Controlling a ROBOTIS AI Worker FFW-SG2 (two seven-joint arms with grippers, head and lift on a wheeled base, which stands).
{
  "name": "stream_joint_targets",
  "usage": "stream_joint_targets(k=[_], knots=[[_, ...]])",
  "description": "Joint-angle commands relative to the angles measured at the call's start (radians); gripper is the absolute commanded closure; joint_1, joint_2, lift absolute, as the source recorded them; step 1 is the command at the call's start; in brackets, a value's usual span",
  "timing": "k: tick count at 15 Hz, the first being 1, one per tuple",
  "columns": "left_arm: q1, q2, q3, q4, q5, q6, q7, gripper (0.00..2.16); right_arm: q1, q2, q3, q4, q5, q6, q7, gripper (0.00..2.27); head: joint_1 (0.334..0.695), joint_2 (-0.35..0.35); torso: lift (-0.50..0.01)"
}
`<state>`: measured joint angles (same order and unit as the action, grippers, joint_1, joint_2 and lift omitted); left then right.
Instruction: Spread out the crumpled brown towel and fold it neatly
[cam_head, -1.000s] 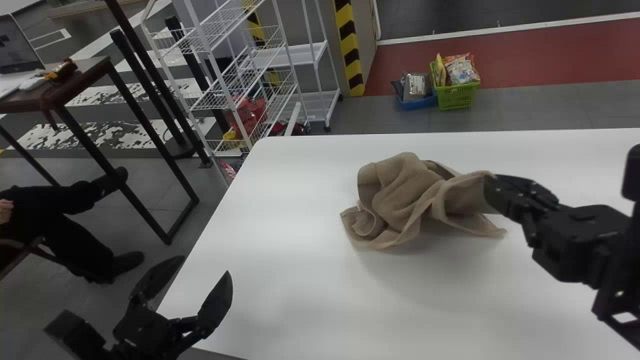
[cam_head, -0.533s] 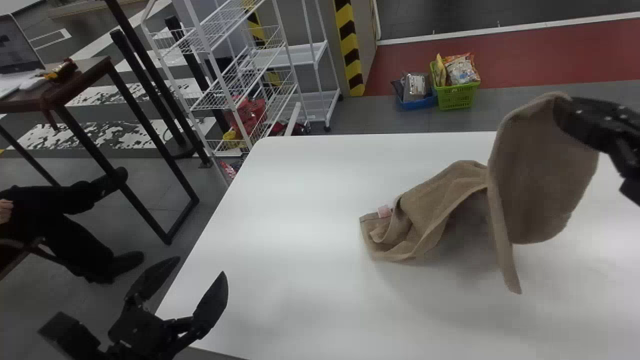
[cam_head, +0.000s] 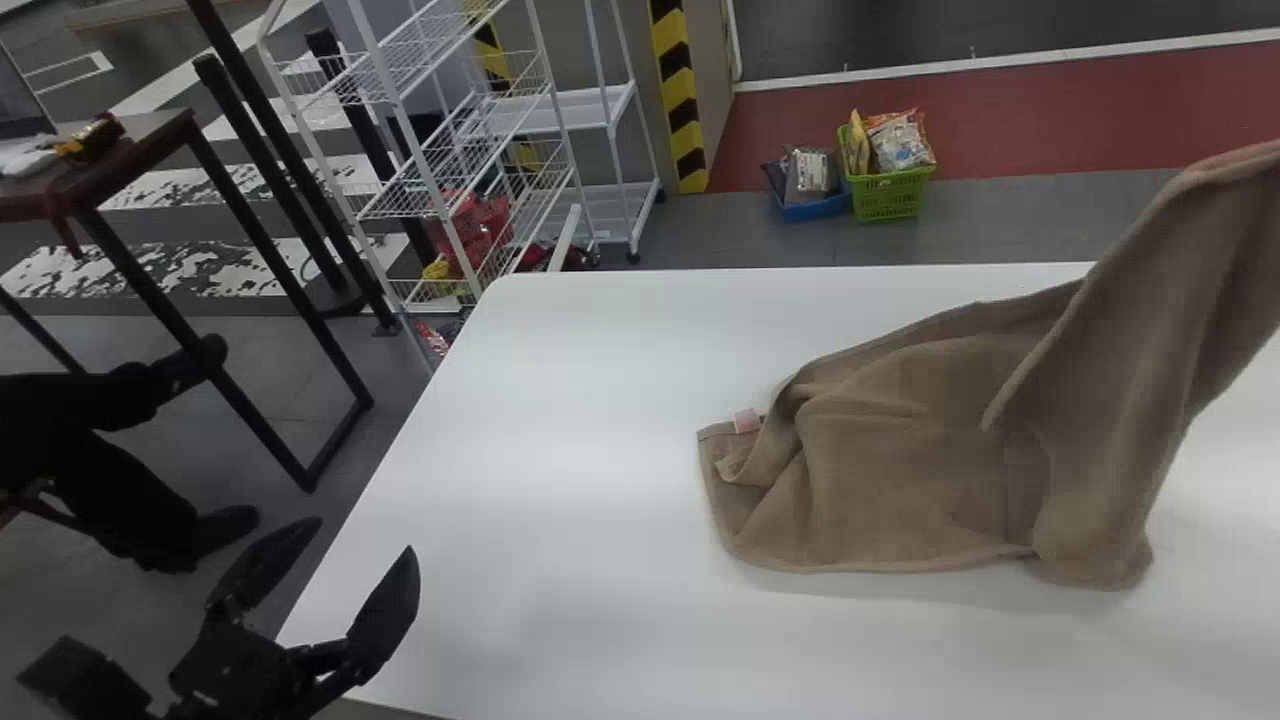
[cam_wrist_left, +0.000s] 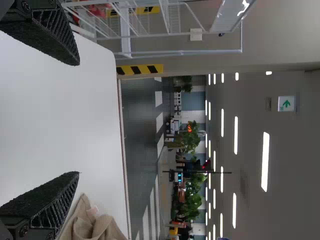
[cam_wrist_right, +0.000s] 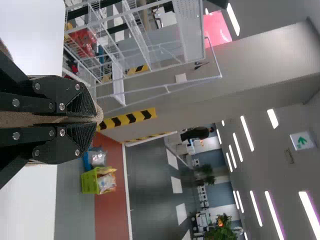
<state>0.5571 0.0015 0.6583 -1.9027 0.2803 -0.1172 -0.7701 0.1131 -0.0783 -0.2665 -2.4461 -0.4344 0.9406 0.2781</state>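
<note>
1. Head view, material: shows brown towel (cam_head: 900, 470) partly opened on table (cam_head: 560, 500), well apart from left edge. Rises at right into a hanging sheet, passing over line of far edge. Lies bunched and doubled at left end, beside pale tag (cam_head: 747, 421). Appears at spreading stage, judged well short of ready for folding.

2. Head view, left side: shows left hand (cam_head: 362, 535) parked above near-left corner of table, spread wide, gripping nothing.

3. Left wrist view: confirms same open state, with bare table between fingers. Shows bunched end of towel beyond, well apart from left hand; offers no restraint there.

4. Right wrist view: shows right hand (cam_wrist_right: 99, 119) closed on towel, with a narrow strip pinched between fingers and a small edge out at tips.

5. Head view, risks: could drag whole towel rightward if pulled further, for want of any hold on left end. Could leave that end bunched, being doubled under itself. Could land skewed or flopped over if lowered without a sideways draw, given slanting hang.

6. Right wrist view, risks: could slip free under a sharp tug, owing to small amount pinched.
</note>
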Motion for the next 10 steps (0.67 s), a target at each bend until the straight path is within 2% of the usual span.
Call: stream_joint_targets(k=[1, 5, 6, 10], knots=[[-0.005, -0.004, -0.006, 0.004, -0.006, 0.0, 0.002, 0.01, 0.043, -0.003, -0.082, 0.049, 0.0, -0.012, 0.021, 1.05, 0.695, 0.271, -0.128], [-0.005, -0.004, -0.019, -0.007, -0.013, 0.0, 0.002, 0.01, 0.043, -0.003, -0.194, 0.168, -0.006, -0.042, 0.033, 1.05, 0.695, 0.188, -0.128], [-0.005, -0.004, -0.019, -0.007, -0.015, 0.0, 0.002, 0.01, 0.042, -0.003, -0.211, 0.196, 0.002, -0.049, 0.049, 1.05, 0.695, 0.147, -0.128], [-0.003, -0.004, -0.019, -0.001, -0.015, 0.0, 0.002, 0.01, 0.031, -0.003, -0.235, 0.286, 0.048, -0.085, 0.056, 1.05, 0.695, 0.089, -0.128]])
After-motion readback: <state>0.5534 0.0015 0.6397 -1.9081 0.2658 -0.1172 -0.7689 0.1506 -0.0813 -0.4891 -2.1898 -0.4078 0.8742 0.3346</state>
